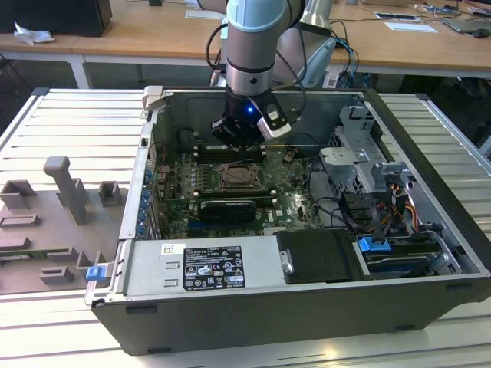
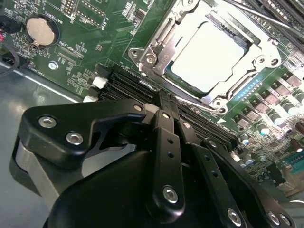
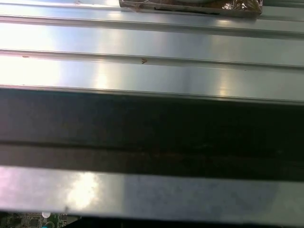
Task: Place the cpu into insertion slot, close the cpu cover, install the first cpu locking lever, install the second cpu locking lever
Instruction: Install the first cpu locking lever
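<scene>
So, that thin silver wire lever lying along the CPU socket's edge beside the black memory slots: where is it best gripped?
Probably at its curled end, coming from above. The thin silver wire lever runs straight and low against the silvery square metal cover frame, and the black memory slots sit close alongside, so only the bent end seems to offer room.

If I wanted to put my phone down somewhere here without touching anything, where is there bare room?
The ribbed metal table on the exterior view's left of the computer case, beyond the grey fixture blocks, is bare. Inside the case it is crowded: the gripper hangs over the motherboard, with cables and the drive cage alongside.
</scene>
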`<state>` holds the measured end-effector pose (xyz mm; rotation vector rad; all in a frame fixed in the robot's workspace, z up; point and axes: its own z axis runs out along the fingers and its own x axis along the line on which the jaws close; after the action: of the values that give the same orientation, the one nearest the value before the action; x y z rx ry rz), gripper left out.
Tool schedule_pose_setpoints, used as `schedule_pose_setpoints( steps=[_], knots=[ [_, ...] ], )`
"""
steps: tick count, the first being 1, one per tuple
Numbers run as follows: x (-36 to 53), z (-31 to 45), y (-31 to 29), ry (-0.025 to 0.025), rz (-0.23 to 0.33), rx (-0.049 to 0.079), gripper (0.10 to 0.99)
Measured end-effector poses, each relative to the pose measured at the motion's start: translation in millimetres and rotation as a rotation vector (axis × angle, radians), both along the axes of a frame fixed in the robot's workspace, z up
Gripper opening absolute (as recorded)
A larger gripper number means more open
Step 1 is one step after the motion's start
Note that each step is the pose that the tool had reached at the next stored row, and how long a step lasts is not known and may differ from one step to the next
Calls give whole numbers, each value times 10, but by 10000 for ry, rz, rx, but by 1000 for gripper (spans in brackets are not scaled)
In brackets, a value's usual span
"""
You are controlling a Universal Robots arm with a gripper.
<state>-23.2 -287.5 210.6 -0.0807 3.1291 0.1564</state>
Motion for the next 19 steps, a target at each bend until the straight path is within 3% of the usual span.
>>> schedule_pose_setpoints(
  steps=[6,19],
  knots=[
    [49,-11,2,-1,-16,2,106],
    [69,-61,1,1,-29,-68,106]
  ],
)
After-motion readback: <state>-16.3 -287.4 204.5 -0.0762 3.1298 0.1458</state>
